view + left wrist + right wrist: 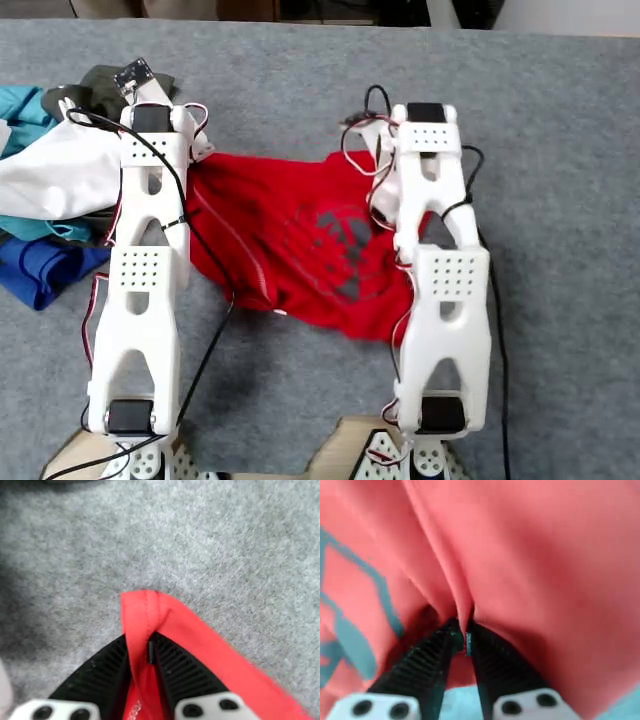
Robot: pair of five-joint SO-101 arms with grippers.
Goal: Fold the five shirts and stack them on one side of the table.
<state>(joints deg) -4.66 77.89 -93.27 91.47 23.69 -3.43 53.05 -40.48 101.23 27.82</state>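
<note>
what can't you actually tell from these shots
- High view: the shirt pile runs off the left edge and overlaps itself, so its count is unclear.
- High view: the arms cover parts of the red shirt, so its full outline is hidden.
- Right wrist view: the right gripper pinches red cloth too close to tell which part.

Red shirt [290,240] spread on grey table [560,120], left arm [145,270] and right arm [440,270] over it, shirt heap [50,190] alongside.

Left claw [140,644] and right claw [464,632], both extended forward, are pinched tightly closed.
</note>
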